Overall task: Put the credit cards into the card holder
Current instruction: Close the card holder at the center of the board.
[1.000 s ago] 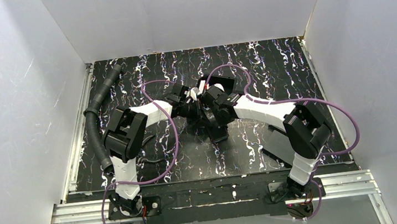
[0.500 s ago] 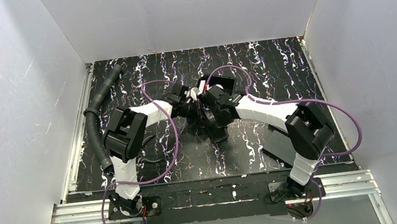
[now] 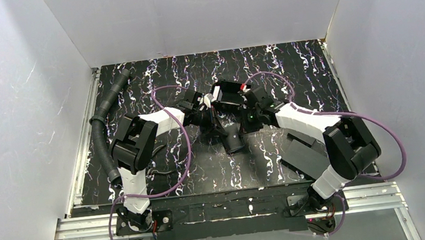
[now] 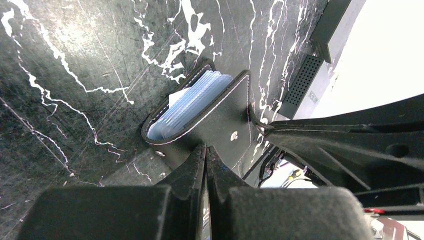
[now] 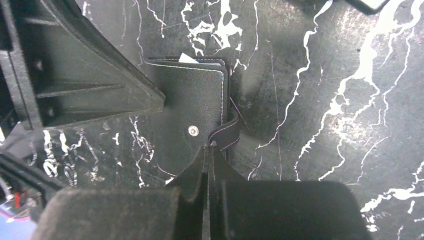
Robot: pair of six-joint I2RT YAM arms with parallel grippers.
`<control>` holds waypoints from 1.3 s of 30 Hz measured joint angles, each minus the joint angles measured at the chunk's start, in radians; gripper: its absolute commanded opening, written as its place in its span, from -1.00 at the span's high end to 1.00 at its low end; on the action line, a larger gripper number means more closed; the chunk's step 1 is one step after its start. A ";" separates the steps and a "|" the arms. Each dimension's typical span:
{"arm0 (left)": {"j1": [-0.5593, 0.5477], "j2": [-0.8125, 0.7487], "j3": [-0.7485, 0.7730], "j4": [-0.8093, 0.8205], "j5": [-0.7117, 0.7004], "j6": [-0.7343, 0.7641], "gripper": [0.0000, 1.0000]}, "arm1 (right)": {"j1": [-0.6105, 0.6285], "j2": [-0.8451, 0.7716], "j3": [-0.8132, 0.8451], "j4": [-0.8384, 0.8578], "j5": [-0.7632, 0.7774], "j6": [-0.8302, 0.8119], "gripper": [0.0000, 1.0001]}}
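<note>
Left gripper (image 4: 206, 149) closed, touching card holder (image 4: 220, 120) | right gripper (image 5: 208, 150) closed at strap (image 5: 229, 134)

Left arm shell: on your left arm (image 3: 162, 120) you'll see smooth white curved covers set between boxy matte-black joint housings.
Right arm shell: your right arm (image 3: 303, 123) has the same white links and black joint blocks, with a small green light (image 3: 249, 116) near its wrist.
Cables: a thin purple cable (image 3: 189, 149) loops loosely along your left arm. A second purple cable (image 3: 402, 149) arcs wide of the right one.
Bases: each arm ends in a black base plate (image 3: 134, 220) with purple wiring coiled beside it.
Left fingers (image 4: 190, 172): grainy matte black, tapering to narrow wedge tips.
Right fingers (image 5: 192, 175): the same grainy black wedges above a broad black body.
</note>
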 measured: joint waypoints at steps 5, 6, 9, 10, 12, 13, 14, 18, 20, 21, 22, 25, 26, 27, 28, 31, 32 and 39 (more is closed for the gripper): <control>-0.002 0.000 0.005 -0.010 -0.003 0.008 1.00 | -0.076 -0.039 -0.063 0.077 -0.133 0.021 0.97; -0.002 0.000 0.005 -0.011 -0.003 0.009 1.00 | -0.087 -0.042 -0.068 0.089 -0.151 0.024 0.97; -0.002 0.000 0.007 -0.014 -0.003 0.011 1.00 | -0.117 -0.046 -0.105 0.145 -0.215 0.043 0.97; -0.002 0.000 0.007 -0.014 -0.004 0.012 1.00 | -0.126 -0.047 -0.119 0.164 -0.235 0.052 0.97; -0.003 0.000 0.007 -0.015 -0.005 0.014 1.00 | -0.139 -0.047 -0.141 0.198 -0.275 0.071 0.97; -0.003 0.000 0.008 -0.016 -0.005 0.014 1.00 | -0.143 -0.047 -0.145 0.209 -0.286 0.077 0.97; -0.003 0.000 0.009 -0.018 -0.005 0.014 1.00 | -0.146 -0.047 -0.152 0.228 -0.303 0.084 0.97; -0.008 0.000 0.011 -0.020 -0.005 0.018 1.00 | -0.150 -0.047 -0.187 0.293 -0.354 0.114 0.97; -0.009 0.000 0.011 -0.021 -0.005 0.018 1.00 | -0.151 -0.043 -0.198 0.313 -0.370 0.128 0.97; -0.009 0.000 0.011 -0.022 -0.006 0.018 1.00 | -0.151 -0.037 -0.201 0.325 -0.380 0.133 0.97; -0.009 0.000 0.011 -0.022 -0.006 0.018 1.00 | -0.151 -0.029 -0.203 0.336 -0.386 0.136 0.97; -0.010 0.000 0.012 -0.023 -0.006 0.018 1.00 | -0.152 -0.010 -0.208 0.365 -0.402 0.148 0.97; -0.010 0.000 0.013 -0.023 -0.006 0.018 1.00 | -0.153 -0.002 -0.208 0.373 -0.406 0.152 0.97; -0.011 0.000 0.013 -0.023 -0.007 0.018 1.00 | -0.153 0.008 -0.208 0.386 -0.410 0.155 0.97; -0.011 0.000 0.013 -0.023 -0.008 0.018 1.00 | -0.154 0.015 -0.209 0.392 -0.412 0.156 0.97; -0.012 0.002 0.015 -0.023 -0.009 0.018 1.00 | -0.156 0.039 -0.217 0.426 -0.429 0.166 0.97; -0.012 0.002 0.015 -0.023 -0.009 0.018 1.00 | -0.157 0.042 -0.220 0.435 -0.433 0.169 0.97; -0.012 0.002 0.015 -0.023 -0.010 0.019 1.00 | -0.158 0.047 -0.220 0.441 -0.442 0.164 0.97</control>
